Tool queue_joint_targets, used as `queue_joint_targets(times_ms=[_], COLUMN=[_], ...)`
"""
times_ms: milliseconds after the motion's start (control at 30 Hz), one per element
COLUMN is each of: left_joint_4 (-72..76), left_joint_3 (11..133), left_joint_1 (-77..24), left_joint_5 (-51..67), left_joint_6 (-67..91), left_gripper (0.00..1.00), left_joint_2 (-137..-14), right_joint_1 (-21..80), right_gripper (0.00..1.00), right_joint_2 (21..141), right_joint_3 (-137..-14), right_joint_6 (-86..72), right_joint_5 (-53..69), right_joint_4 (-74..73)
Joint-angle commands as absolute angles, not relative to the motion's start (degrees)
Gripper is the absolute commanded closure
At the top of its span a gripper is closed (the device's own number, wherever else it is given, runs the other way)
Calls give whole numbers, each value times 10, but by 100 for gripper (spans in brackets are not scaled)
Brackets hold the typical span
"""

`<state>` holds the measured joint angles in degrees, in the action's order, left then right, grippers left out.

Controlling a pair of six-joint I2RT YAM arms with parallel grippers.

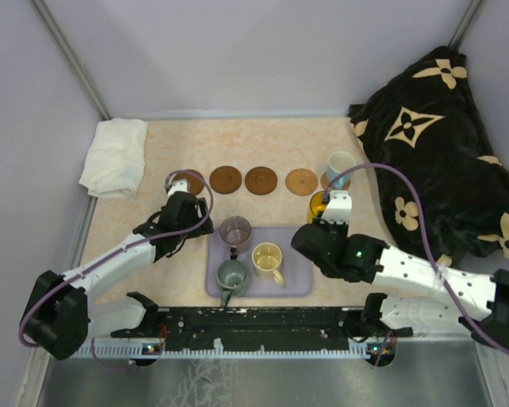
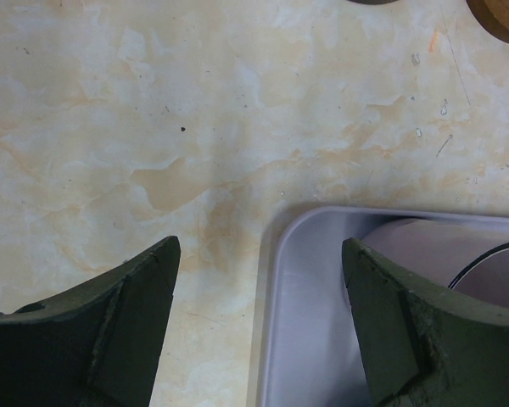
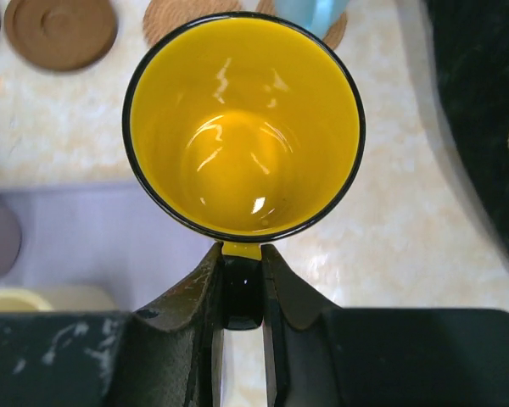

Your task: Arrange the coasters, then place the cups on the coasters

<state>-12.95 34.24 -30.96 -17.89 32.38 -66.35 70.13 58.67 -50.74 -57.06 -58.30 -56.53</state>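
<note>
Here, five coasters (image 1: 260, 180), five cups (image 1: 267, 257); right hand (image 3: 242, 280) clamps the yellow cup (image 3: 244, 127); left hand (image 2: 260, 254) gapes open.

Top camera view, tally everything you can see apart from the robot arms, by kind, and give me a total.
Round brown coasters: 5
Small handled cups: 5
Lavender rectangular tray: 1
White folded cloth: 1
Black flower-patterned blanket: 1
Total: 13
</note>
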Motion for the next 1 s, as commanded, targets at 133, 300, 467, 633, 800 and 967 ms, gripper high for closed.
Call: queue_joint_targets(times_ms=[133, 300, 467, 633, 800, 967], left_joint_4=[-111, -106, -98, -96, -85, -85], left_joint_3=[348, 353, 354, 348, 339, 342], left_joint_1=[-305, -305, -305, -304, -305, -305], left_joint_5=[-184, -187, -182, -186, -189, -193], left_joint_6=[321, 320, 320, 323, 321, 317], left_gripper=[17, 17, 17, 17, 17, 16], left_joint_2=[-673, -682, -686, -682, -679, -692], right_joint_1=[519, 510, 465, 422, 392, 368], right_gripper=[100, 100, 100, 100, 100, 100], right_joint_2=[566, 644, 695, 750, 798, 835], right_joint_3=[-484, -520, -542, -559, -556, -540], right_joint_6=[-211, -120, -77, -48, -27, -24], right_joint_5=[-505, -484, -425, -383, -361, -342], right_joint_4=[-198, -113, -39, 17, 82, 152])
